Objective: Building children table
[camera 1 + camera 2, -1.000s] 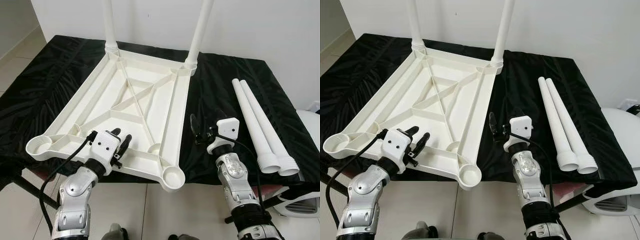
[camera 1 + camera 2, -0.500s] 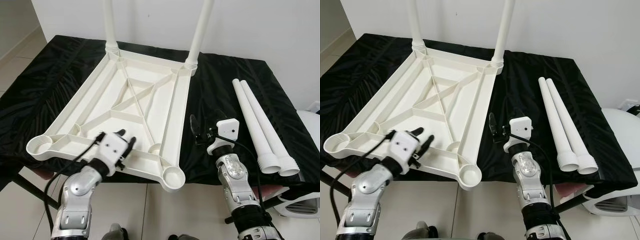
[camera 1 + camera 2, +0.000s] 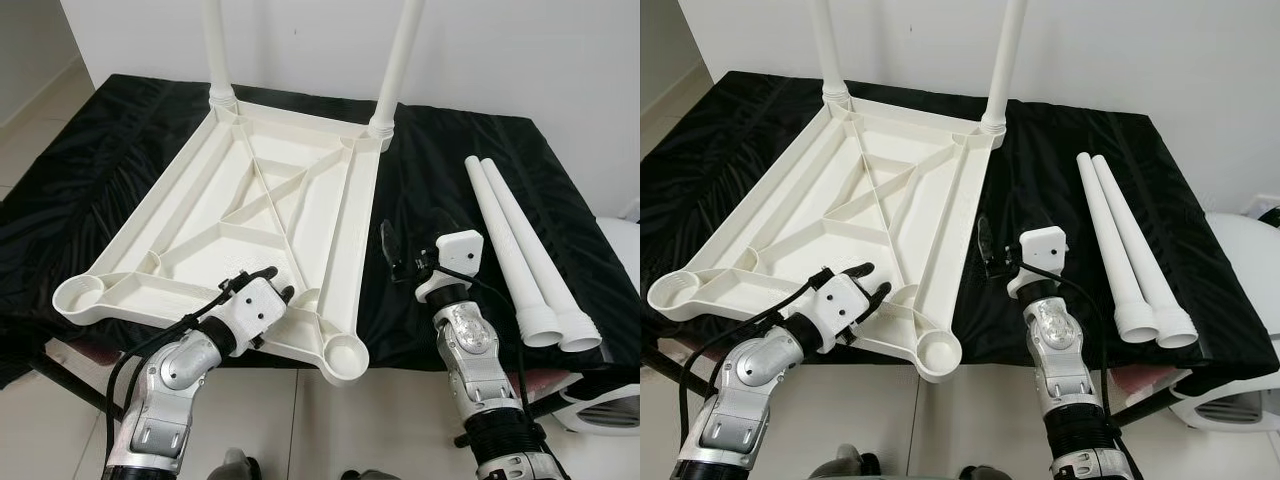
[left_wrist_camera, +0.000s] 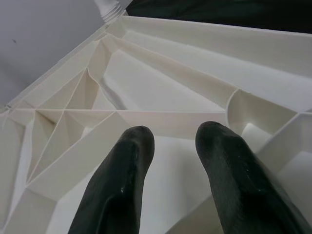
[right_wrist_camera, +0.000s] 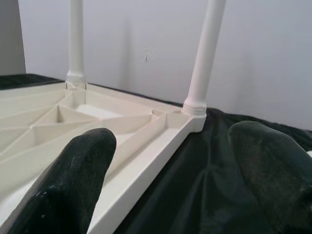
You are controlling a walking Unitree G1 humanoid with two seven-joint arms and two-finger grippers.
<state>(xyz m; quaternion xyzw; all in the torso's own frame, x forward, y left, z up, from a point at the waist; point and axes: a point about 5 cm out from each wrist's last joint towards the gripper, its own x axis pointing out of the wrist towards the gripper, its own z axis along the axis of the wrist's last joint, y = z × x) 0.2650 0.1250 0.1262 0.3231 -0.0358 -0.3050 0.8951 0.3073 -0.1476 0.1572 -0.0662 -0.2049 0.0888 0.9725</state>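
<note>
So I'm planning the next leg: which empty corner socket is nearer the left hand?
The near right socket, just beside the left hand; the other empty socket sits farther off.

One upturned tabletop (image 3: 270, 210) lies on one black cloth (image 3: 440, 190). Two legs (image 3: 398, 62) stand screwed in at its far corners. Two loose legs (image 3: 510, 250) lie on the right. Two near sockets (image 3: 346, 355) are unfilled.

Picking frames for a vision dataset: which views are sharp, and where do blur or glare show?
Eye views: evenly lit and sharp; the crinkled black cloth shows faint sheen, no harsh glare on the upturned white plastic tabletop. Left wrist view: black fingers soft-edged and close, ribs beyond clear. Right wrist view: fingers strongly blurred, the two fitted white legs fairly sharp.
</note>
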